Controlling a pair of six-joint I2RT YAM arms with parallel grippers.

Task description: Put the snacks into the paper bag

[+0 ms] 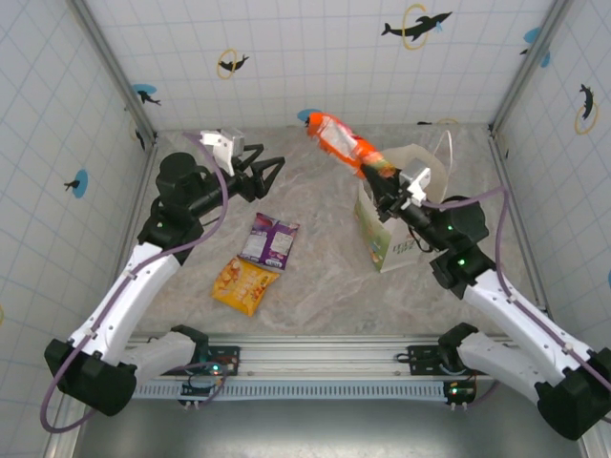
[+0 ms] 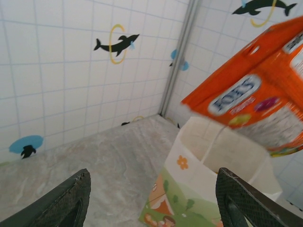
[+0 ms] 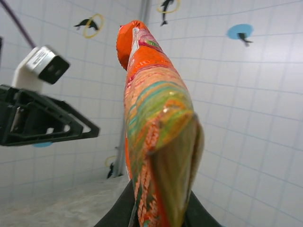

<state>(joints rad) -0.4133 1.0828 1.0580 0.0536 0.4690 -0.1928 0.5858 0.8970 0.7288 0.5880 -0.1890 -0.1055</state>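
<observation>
My right gripper is shut on the lower end of a long orange-and-white snack packet, held in the air above the open mouth of the cream paper bag. In the right wrist view the packet rises from between my fingers. My left gripper hovers open and empty to the left of the packet. Its wrist view shows the bag and the packet ahead of the spread fingers. A purple snack and a yellow-orange snack lie flat on the table.
The bag stands upright at the right of the marble table, with a thin loop handle sticking up at its back. Tiled walls close in the left, back and right sides. A metal rail runs along the near edge.
</observation>
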